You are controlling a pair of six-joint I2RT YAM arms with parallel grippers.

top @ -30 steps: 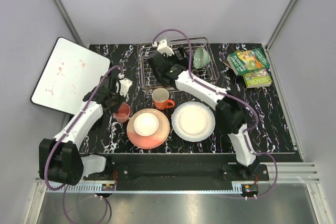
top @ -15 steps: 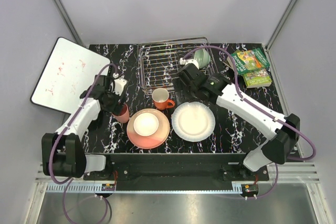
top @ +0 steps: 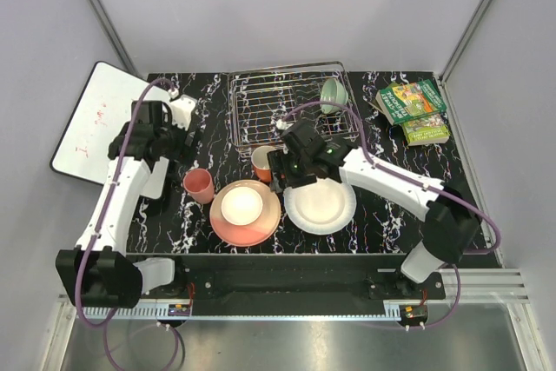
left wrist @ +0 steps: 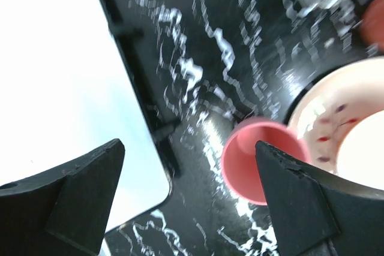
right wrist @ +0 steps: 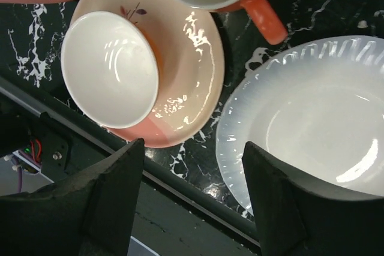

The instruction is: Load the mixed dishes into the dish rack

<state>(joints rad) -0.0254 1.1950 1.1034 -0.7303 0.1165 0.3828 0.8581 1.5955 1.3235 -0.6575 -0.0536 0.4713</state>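
Note:
The pink cup stands upright on the black table, left of the pink plate, which carries the white bowl. My left gripper hangs open above and behind the cup, holding nothing; the cup shows beside its right finger. Open and empty too, my right gripper hovers over the orange mug, between the pink plate and the white plate. The pale green bowl leans in the right end of the dish rack.
A whiteboard lies at the table's left edge, under my left arm. Green-covered books sit at the back right. The table's near edge and a dark rail run just below my right fingers.
My left gripper has opened, let go of the pink cup and drawn back toward the whiteboard. My right arm has swung from the rack down over the mug and plates.

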